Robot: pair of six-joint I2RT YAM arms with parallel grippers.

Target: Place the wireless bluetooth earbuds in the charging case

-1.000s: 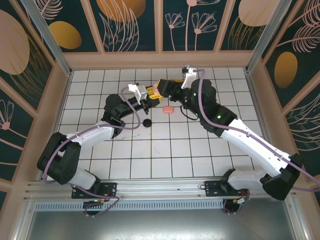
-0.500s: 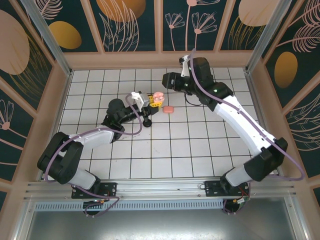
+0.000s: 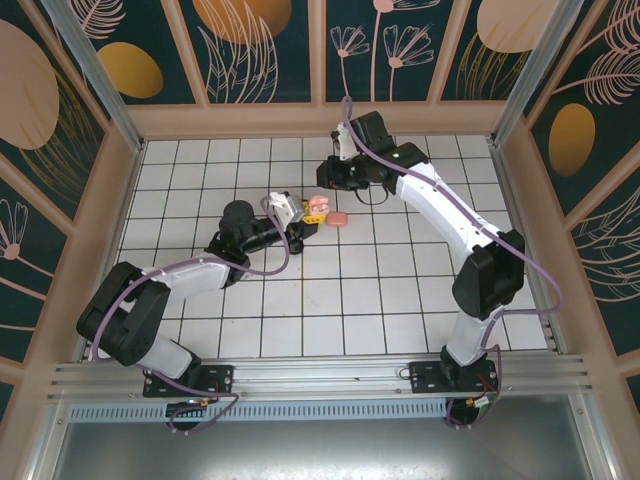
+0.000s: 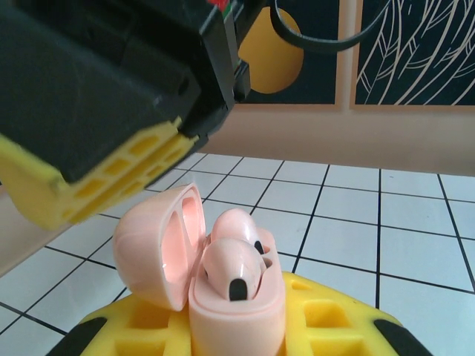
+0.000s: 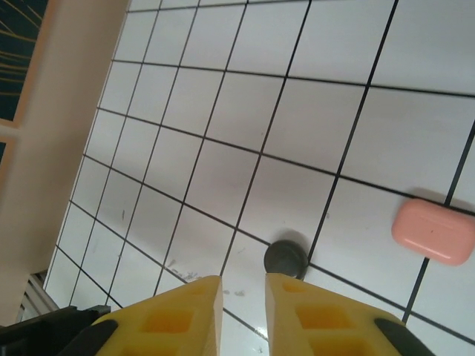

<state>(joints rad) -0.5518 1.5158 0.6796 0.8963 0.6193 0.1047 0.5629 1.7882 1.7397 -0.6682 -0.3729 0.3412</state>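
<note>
White tiles (image 4: 356, 222); left wrist: earbuds (image 4: 231, 265) inside case (image 4: 239, 320)

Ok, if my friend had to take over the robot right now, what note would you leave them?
Left end effector: shut on the open pink case.
Right end effector: narrow gap, holding nothing.
Things: two pink earbuds sit in the open case, lid up. A closed pink case and a small dark round thing lie on the table.
Done: those buds look seated.
Left: probably shut the lid. What the closed case holds can't be told.
</note>
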